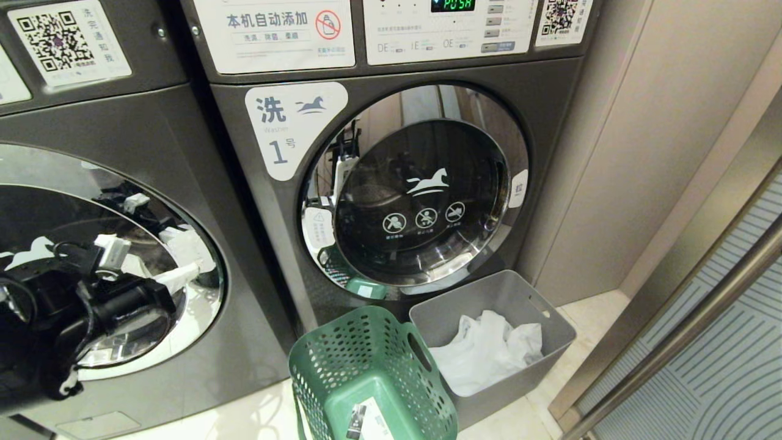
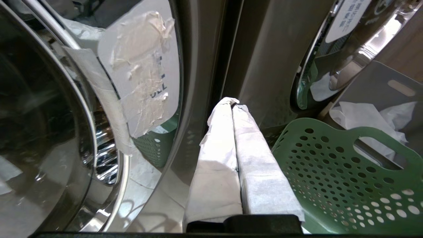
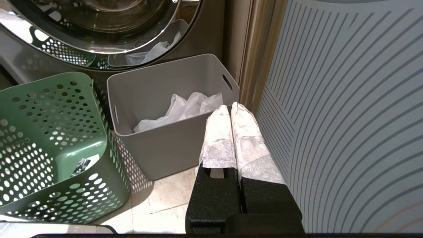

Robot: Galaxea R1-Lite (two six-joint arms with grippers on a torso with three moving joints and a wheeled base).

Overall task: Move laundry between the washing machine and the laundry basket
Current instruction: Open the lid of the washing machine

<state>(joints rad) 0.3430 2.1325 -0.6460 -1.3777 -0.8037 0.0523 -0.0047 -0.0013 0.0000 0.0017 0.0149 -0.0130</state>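
The washing machine (image 1: 153,153) is the dark grey front-loader at the left, and its round chrome-rimmed door (image 2: 49,115) is closed. My left arm (image 1: 91,311) reaches across the front of that door. The left gripper (image 2: 231,103) is shut and empty, its white-wrapped fingers pointing at the seam between the two machines. The green perforated laundry basket (image 1: 366,360) stands on the floor below and right of it, with only a small tag inside. No laundry is in view. My right gripper (image 3: 230,107) hangs shut and empty, low beside the grey bin.
A second, like machine marked 1 (image 1: 287,134) stands to the right, door closed. A solid grey bin (image 1: 489,293) holding a white plastic bag sits against the basket. A striped panel (image 3: 347,115) and a metal frame (image 1: 672,330) close off the right side.
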